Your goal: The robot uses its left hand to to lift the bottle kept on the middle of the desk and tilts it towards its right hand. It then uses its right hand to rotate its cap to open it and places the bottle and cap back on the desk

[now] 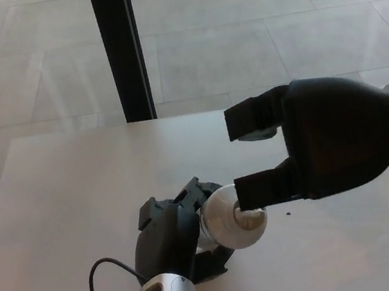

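In the head view, you see the bottle (224, 221) low in the frame, just below centre, held up off the pale desk (70, 193) and tipped so its top faces the right side of the picture. Your left hand (175, 236) comes up from the bottom edge and is clamped around the bottle's body, fingers wrapped behind it. Your right hand (255, 158) reaches in from the right with its fingers spread: one finger sits high and clear of the bottle, the lower one is over the bottle's open neck. It holds the cap, taken off the bottle.

The bottle looks small, pale and smooth, probably light and rigid plastic, so expect it to slip or spin in the left hand if the grip is loose. Keep holding the cap by its rim with opposing fingers, squarely, since it is small against those thick fingers. Whether the cap is ribbed, you cannot tell.
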Robot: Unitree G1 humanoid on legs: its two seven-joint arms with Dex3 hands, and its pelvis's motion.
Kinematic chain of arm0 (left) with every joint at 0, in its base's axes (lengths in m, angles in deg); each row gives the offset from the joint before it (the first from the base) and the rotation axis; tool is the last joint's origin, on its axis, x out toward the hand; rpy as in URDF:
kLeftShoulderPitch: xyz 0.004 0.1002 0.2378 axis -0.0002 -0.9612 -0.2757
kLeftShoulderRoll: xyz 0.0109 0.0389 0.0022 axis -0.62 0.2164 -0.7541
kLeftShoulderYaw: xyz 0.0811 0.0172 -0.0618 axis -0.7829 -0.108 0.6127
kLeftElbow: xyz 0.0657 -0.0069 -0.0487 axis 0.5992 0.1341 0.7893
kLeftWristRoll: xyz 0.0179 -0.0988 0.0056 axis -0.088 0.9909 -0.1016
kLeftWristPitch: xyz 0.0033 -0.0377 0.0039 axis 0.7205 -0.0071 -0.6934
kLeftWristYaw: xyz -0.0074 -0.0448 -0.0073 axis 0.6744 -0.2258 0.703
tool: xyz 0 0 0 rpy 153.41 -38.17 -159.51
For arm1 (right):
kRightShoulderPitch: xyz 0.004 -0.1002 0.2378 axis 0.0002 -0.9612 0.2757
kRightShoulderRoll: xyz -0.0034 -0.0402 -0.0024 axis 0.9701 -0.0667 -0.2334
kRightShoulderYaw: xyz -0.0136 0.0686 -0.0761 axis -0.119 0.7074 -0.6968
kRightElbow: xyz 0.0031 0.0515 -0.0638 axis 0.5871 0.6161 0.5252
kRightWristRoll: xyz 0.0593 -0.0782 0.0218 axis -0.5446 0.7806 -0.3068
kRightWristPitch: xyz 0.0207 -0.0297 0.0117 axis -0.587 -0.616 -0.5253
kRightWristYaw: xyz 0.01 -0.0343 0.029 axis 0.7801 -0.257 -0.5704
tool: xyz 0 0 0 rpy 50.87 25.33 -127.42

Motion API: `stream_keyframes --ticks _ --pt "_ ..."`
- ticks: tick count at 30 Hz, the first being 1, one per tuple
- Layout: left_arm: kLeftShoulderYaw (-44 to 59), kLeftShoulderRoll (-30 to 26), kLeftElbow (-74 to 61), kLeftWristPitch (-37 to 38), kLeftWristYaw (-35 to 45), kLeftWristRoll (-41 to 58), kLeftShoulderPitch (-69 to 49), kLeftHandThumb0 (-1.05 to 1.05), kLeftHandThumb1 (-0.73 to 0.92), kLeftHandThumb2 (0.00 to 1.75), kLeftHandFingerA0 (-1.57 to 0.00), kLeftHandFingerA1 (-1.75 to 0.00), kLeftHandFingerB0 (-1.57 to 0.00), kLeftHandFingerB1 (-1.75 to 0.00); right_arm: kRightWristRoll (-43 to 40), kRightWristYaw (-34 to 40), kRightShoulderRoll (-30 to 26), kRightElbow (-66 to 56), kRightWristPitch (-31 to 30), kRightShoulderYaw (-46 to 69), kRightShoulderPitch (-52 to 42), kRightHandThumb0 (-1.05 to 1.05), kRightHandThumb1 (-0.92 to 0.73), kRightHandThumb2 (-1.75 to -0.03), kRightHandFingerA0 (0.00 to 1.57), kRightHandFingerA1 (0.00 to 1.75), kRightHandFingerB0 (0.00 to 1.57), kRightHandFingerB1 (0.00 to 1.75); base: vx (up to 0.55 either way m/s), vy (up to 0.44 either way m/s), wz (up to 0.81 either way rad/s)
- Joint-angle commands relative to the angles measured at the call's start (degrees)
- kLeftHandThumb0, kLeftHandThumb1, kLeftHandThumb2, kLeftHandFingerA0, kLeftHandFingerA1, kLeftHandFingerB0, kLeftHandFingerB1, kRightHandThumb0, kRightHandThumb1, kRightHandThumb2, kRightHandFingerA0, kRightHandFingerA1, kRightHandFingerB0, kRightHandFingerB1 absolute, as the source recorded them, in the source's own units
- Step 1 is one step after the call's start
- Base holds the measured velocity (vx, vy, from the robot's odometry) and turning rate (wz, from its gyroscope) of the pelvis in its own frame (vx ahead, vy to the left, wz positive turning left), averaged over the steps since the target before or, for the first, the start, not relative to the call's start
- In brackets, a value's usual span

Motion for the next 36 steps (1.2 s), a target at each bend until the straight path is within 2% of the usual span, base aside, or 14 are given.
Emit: stream_keyframes --ticks 1,2,9,10,11,13,15,19,22,26,31,33,35,36 --pt "-0.1 -2.2 3.3 -6.7 4.0 -0.9 -3.0 0.09 0.76 0.83 -0.59 -1.66 -0.61 -1.33 2.3 5.6 -5.4 1.4 6.2 2.4 0.8 -0.37 -0.57 -0.71 0.92 1.54 0.76 1.06 0.00 0.000 0.00" --pt "0.1 -2.2 3.6 -6.4 3.7 -0.7 -3.1 0.09 0.80 0.78 -0.83 -1.56 -0.68 -1.24 2.1 6.0 -6.3 1.6 6.2 3.1 -0.1 -0.35 -0.56 -0.71 0.93 1.53 0.76 1.08 0.00 0.000 0.00" --pt "-0.1 -2.2 2.9 -7.8 3.9 -1.2 -4.0 0.08 0.79 0.77 -0.62 -1.49 -0.63 -0.81 -6.8 0.1 -11.4 4.5 0.6 10.8 -14.3 -0.41 -0.59 -0.65 0.85 1.54 0.83 0.92 0.00 0.000 0.00" --pt "-0.3 -2.5 2.9 -7.0 3.9 -1.2 -4.2 0.10 0.83 0.70 -0.78 -1.48 -0.60 -1.13 -10.0 -4.1 -11.9 4.5 -0.9 12.2 -16.7 -0.42 -0.62 -0.67 0.83 1.54 0.80 0.91 0.00 0.000 0.00" --pt "-0.8 -3.4 2.8 -6.1 4.3 -1.5 -4.4 0.12 0.76 0.85 -0.61 -1.63 -0.64 -1.26 -12.6 -7.0 -12.2 4.4 -2.1 13.4 -18.8 -0.38 -0.62 -0.68 0.85 1.47 0.81 0.89 0.00 0.000 0.00" --pt "-4.6 -9.5 2.9 -4.6 9.4 -5.2 -3.8 0.07 0.80 0.79 -0.83 -1.49 -0.80 -1.34 -21.1 -14.0 -13.4 1.9 -9.0 17.7 -27.9 -0.36 -0.61 -0.58 0.93 1.60 0.78 0.66 0.00 0.000 0.00" --pt "-7.0 -12.6 3.9 -4.7 11.8 -7.4 -2.7 0.10 0.72 0.86 -0.67 -1.61 -0.74 -1.38 -23.9 -13.8 -13.3 2.0 -10.0 19.9 -32.0 -0.35 -0.59 -0.63 0.91 1.64 0.74 0.64 0.00 0.000 0.00" --pt "-13.7 -19.1 3.6 -8.7 19.7 -15.1 0.4 -0.05 0.72 0.59 -0.74 -1.16 -0.70 -0.72 -28.5 -18.0 -14.1 -0.1 -13.3 23.7 -39.5 -0.36 -0.71 -0.61 0.92 1.48 0.65 0.50 0.00 0.000 0.00" --pt "-19.9 -25.8 3.0 -8.7 28.3 -23.6 4.1 -0.09 0.69 0.59 -0.78 -0.81 -0.62 -0.57 -33.9 -16.1 -12.8 0.6 -13.8 28.1 -48.4 -0.38 -0.68 -0.63 0.93 1.42 0.66 0.48 0.00 0.000 0.00" --pt "-19.9 -28.2 0.6 -8.4 27.9 -23.4 3.7 -0.05 0.68 0.59 -0.78 -1.16 -0.73 -0.66 -38.2 -14.8 -9.7 1.1 -15.5 33.2 -55.9 -0.42 -0.71 -0.64 0.91 1.41 0.65 0.47 0.00 0.000 0.00" --pt "-24.4 -29.9 1.5 -10.9 34.0 -28.6 4.8 -0.12 0.56 0.58 -0.82 -1.05 -0.70 -0.57 -44.3 -15.6 -5.4 0.1 -19.3 39.4 -65.3 -0.42 -0.72 -0.61 0.96 1.25 0.70 0.46 0.00 0.000 0.00" --pt "-27.7 -29.5 4.3 -13.4 38.9 -33.1 6.5 -0.14 0.58 0.56 -0.79 -0.64 -0.63 -0.48 -44.8 -14.5 -3.7 -0.3 -19.9 42.9 -69.7 -0.41 -0.71 -0.61 0.97 1.23 0.74 0.50 0.00 0.000 0.00" --pt "-28.7 -30.1 5.4 -13.8 40.4 -33.8 7.0 -0.25 0.62 0.57 -0.83 -0.59 -0.67 -0.49 -45.1 -14.6 -2.8 -1.2 -20.4 44.8 -72.1 -0.39 -0.71 -0.61 0.97 1.21 0.75 0.50 0.00 0.000 0.00" --pt "-29.2 -30.0 6.5 -14.8 40.9 -34.1 7.4 -0.36 0.48 0.82 -0.84 -0.78 -0.63 -0.63 -45.7 -14.4 -2.1 -1.6 -20.9 46.9 -74.2 -0.38 -0.68 -0.62 0.96 1.32 0.76 0.51 0.00 0.000 0.00"
